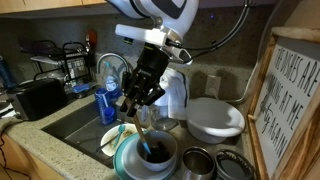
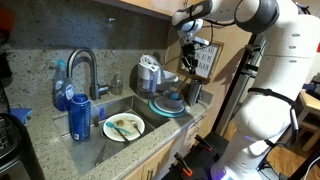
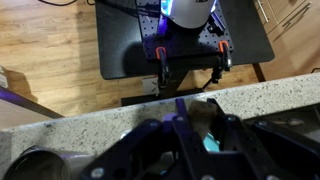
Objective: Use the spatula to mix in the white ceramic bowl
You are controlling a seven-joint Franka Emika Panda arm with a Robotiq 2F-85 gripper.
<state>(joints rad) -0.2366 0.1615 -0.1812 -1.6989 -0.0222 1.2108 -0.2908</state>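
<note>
gripper [image 1: 143, 105]: jaws nearly closed, pinching spatula [image 1: 147, 128] by handle, approx upright | spatula head down inside wht bowl [image 1: 168, 160] | bowl sits on teal plates [image 1: 124, 160] beside sink [image 1: 78, 120], metal tumbler [image 1: 197, 162] just beside | wrist view: fingers dark, blurred, grip not legible

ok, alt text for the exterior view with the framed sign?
The gripper holds the spatula, its tip down inside the white ceramic bowl on a teal plate by a kitchen sink. A metal tumbler, a wide white bowl and a framed sign stand nearby.
</note>
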